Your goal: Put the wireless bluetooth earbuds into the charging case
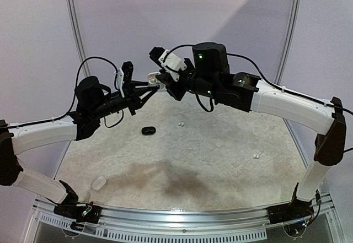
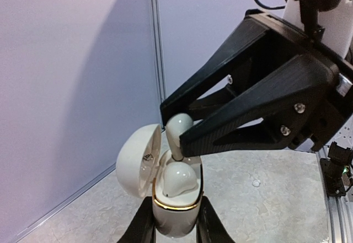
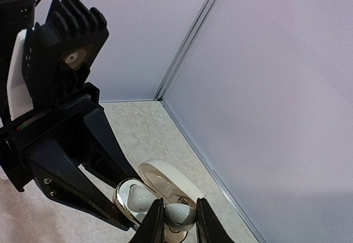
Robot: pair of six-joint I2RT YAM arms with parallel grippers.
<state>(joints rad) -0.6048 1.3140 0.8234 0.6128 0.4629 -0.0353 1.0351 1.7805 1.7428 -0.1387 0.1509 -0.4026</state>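
While my left tool (image 2: 175, 232) clamps the open white charging case (image 2: 174, 214), my right tool (image 3: 177, 224) pinches 1 white earbud (image 3: 180, 214) at its 12 o'clock.

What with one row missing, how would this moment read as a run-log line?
left tool: shut on case, lid open | right tool: shut on bud at case mouth | other bud: seated

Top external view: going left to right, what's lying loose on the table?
Pale oval object → black case → white earbuds near centre → white earbuds at right.
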